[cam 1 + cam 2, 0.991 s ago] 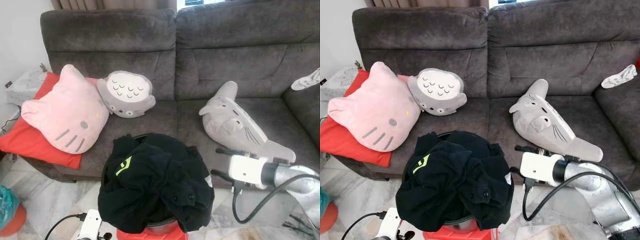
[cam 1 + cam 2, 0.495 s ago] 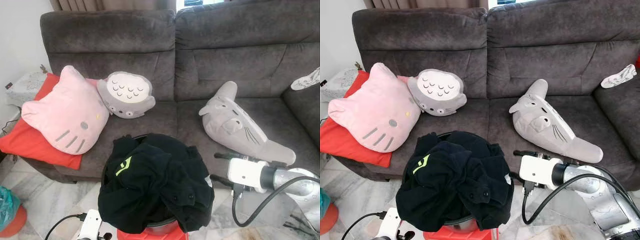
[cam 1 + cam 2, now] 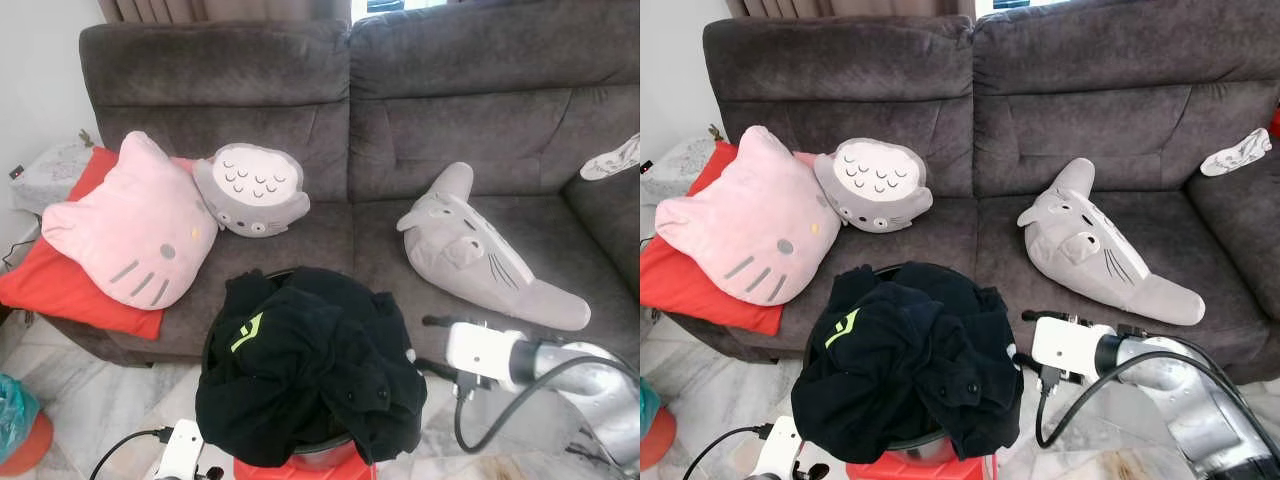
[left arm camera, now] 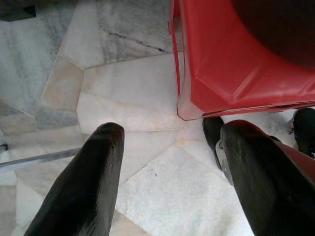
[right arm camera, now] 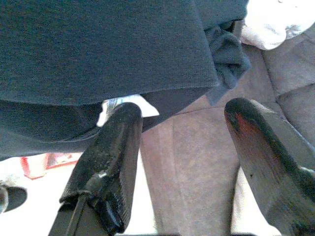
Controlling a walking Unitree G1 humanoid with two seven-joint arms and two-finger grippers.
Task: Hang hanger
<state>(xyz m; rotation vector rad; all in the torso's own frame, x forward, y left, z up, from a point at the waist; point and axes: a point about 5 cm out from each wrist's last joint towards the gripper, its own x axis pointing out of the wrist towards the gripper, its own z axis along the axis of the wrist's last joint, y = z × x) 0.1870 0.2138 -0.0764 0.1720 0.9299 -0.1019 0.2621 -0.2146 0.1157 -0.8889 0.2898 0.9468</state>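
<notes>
Faced a dark grey sofa (image 3: 450,130) across a marble floor (image 4: 123,83). On its left seat, saw a pink cat-face cushion (image 3: 130,225) leaning on a red cushion (image 3: 50,285), with a round grey plush (image 3: 252,190) touching the pink one. On the right seat, saw a long grey plush (image 3: 475,250) lying flat, and a white cloth (image 3: 610,160) draped at the far right edge. Just in front of the sofa, found a heap of black clothes (image 3: 300,370) spilling over a round tub (image 3: 322,456) set on a red stool (image 4: 236,59). Held the right end effector (image 3: 1025,337) level beside the right edge of that heap, fingers (image 5: 110,147) spread wide and empty, close to the cloth but not gripping it. Kept the left end effector (image 4: 170,167) low, pointed down at the floor next to the stool, likewise spread wide with nothing between the fingers. Could not tell where the hanger lay.
</notes>
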